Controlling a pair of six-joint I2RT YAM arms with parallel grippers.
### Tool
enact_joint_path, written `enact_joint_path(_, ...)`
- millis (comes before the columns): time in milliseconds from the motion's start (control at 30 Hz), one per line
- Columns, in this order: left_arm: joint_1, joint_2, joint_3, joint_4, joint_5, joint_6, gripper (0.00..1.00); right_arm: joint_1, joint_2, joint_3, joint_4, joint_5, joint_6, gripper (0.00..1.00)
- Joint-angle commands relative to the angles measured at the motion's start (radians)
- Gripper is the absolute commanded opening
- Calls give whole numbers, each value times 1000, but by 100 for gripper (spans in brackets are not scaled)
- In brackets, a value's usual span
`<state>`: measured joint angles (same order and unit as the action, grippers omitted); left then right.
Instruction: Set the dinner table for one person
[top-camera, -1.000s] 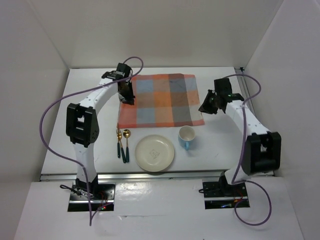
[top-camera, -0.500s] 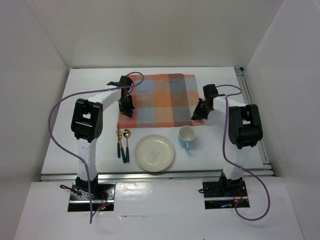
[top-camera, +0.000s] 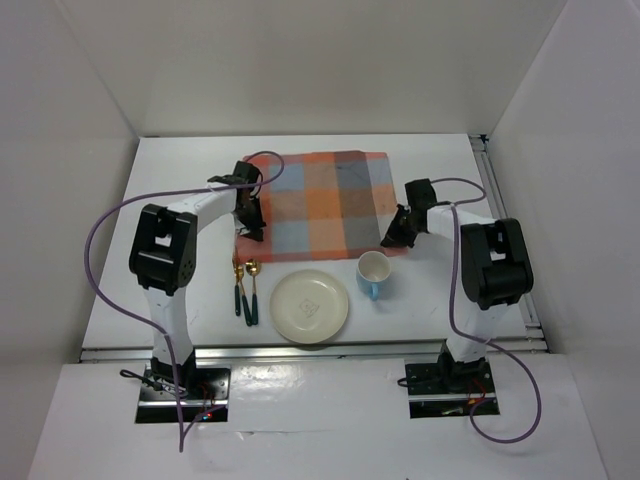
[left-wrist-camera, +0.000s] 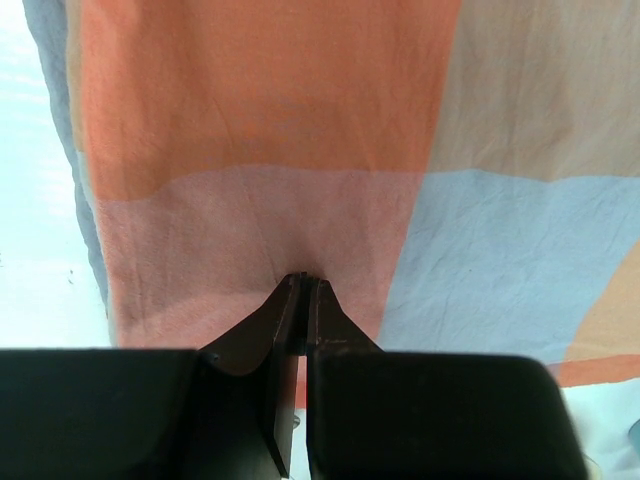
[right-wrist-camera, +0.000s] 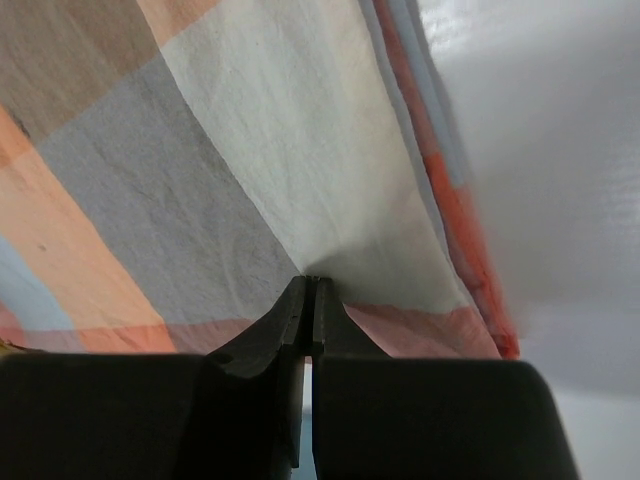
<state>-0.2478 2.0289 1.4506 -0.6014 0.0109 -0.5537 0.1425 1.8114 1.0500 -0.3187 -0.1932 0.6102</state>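
Note:
The orange-and-blue-grey checked cloth (top-camera: 315, 200) lies flat on the white dinner table (top-camera: 180, 170), at its middle back. My left gripper (top-camera: 250, 228) is shut on the cloth's near left corner. In the left wrist view the closed jaws (left-wrist-camera: 303, 282) pinch a fold of the cloth (left-wrist-camera: 300, 150). My right gripper (top-camera: 393, 238) is shut on the near right corner. In the right wrist view its jaws (right-wrist-camera: 312, 282) pinch the cloth (right-wrist-camera: 200, 150) beside bare table (right-wrist-camera: 560, 150).
A cream plate (top-camera: 311, 306) sits in front of the cloth near the table's front edge. A white-and-blue cup (top-camera: 373, 272) stands just right of the plate, close under my right gripper. A fork (top-camera: 238, 288) and a spoon (top-camera: 253, 288) with dark handles lie left of the plate.
Both grippers have moved towards me, down onto the cloth's near corners, the right one coming in from off the cloth. The plate, cup and cutlery have not moved.

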Motion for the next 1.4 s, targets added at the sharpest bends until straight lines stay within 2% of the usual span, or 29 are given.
enact_joint_path(0,-10,22,-47,-92,-54,14,0,48,-41,-51,-91,67,-4,0)
enact_joint_path(300,-19,13,-47,-110,-54,14,0,95,-84,-114,-118,129,14,0)
enact_joint_path(467,-41,-7,-20,-143,-104,14,0,95,-130,-114,-131,162,28,0)
enact_joint_path(567,-41,-31,37,-187,-115,23,4,95,-158,-30,-192,172,28,0)
enact_joint_path(667,-50,-64,122,-239,-137,23,6,95,-204,80,-250,195,8,20)
enact_joint_path(700,-50,-73,143,-251,-137,32,6,95,-213,105,-263,208,8,51)
enact_joint_path(733,-50,-88,181,-261,-147,32,8,95,-222,151,-272,209,-1,64)
enact_joint_path(833,-50,-98,261,-306,-173,32,13,86,-250,208,-305,199,-19,79)
enact_joint_path(933,-50,-108,313,-342,-183,32,16,77,-283,246,-338,190,-32,83)
enact_joint_path(1000,-50,-127,336,-353,-167,32,18,77,-326,245,-351,181,-41,90)
enact_joint_path(1033,-50,-139,337,-353,-137,32,22,77,-346,233,-365,170,-52,92)
enact_joint_path(1233,-83,-334,183,-241,14,3,39,91,-525,78,-462,84,-40,94)
enact_joint_path(1367,-117,-430,75,-227,76,-18,40,115,-604,-5,-477,54,-30,94)
